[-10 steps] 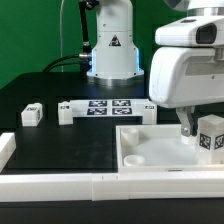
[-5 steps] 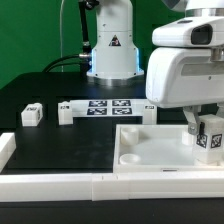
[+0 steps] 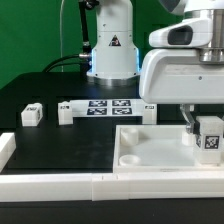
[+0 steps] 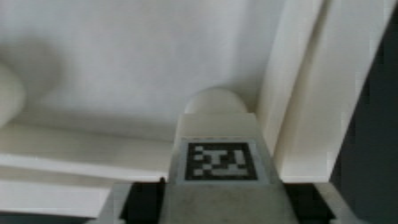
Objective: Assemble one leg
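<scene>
My gripper is shut on a white leg block with a black-and-white tag, held over the exterior view's right end of the large white tray-like part. In the wrist view the leg runs between my two dark fingers, its rounded tip pointing at the tray floor beside the raised rim. I cannot tell whether the tip touches the tray. Two more legs stand on the black table at the exterior view's left.
The marker board lies behind the tray. The robot base stands at the back. A white rail runs along the front edge, with a white block at its left end.
My gripper with the leg has turned in place.
</scene>
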Robot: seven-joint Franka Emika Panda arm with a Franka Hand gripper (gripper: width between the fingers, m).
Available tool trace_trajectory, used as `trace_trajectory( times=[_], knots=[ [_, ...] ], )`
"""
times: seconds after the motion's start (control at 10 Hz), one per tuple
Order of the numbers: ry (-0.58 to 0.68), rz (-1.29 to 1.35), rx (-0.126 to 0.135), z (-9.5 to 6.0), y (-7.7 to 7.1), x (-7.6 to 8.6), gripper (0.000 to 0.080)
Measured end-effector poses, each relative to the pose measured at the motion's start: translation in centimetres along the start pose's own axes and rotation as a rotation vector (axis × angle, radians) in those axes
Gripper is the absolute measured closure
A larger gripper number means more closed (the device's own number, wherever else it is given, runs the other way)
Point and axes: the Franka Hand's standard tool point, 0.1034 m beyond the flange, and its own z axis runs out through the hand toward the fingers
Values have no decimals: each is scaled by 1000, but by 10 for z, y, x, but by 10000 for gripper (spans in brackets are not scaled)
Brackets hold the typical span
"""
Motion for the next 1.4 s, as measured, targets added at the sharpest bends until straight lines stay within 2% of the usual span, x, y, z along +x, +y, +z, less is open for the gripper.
trace_trajectory(
  times=[0.2,0.4,0.5,0.7,0.8,0.9,1.1,1.3,1.4],
  knots=[
    [-1,224,3,0,-4,-1,506],
    [-7,560,13,0,-7,-3,506],
    [0,656,6,0,-8,-2,506],
    [-4,849,17,0,-7,-1,506],
    [-4,814,16,0,-7,-1,453],
    [-4,774,17,0,-8,-1,453],
    [0,544,17,1,-8,-3,182],
    [5,310,19,1,-11,-5,159],
    [7,101,19,0,-10,-3,151]
  ],
)
